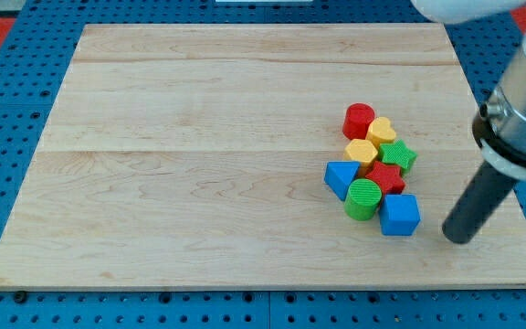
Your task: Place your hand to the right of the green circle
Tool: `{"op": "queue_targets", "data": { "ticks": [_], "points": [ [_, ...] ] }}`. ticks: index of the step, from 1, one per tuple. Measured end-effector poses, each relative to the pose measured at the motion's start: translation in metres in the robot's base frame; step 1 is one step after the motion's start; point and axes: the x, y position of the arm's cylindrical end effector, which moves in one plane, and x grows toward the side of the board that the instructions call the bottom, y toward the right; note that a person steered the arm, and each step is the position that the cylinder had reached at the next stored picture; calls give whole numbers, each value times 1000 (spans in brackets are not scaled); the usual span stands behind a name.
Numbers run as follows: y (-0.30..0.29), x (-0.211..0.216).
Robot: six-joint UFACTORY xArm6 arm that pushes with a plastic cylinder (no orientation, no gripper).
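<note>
One small green cylinder block [363,198] probably slid easily; it needed no touching. My tip [458,238], holding nothing, stood right of it, beyond the blue cube [400,216].

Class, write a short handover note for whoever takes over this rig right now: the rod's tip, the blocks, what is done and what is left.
My tip rests on the board at the view's right, apart from the cluster.
The green circle sits at the cluster's lower edge, touching the blue cube on its right.
Done: the tip is already right of the green circle, with the blue cube between them.
Left: perhaps ease closer without knocking the cube.
</note>
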Motion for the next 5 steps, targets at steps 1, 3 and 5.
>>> {"op": "queue_targets", "data": {
  "ticks": [1, 3, 5],
  "points": [
    [-78, 21],
    [-123, 20],
    [-132, 13]
  ]
}}
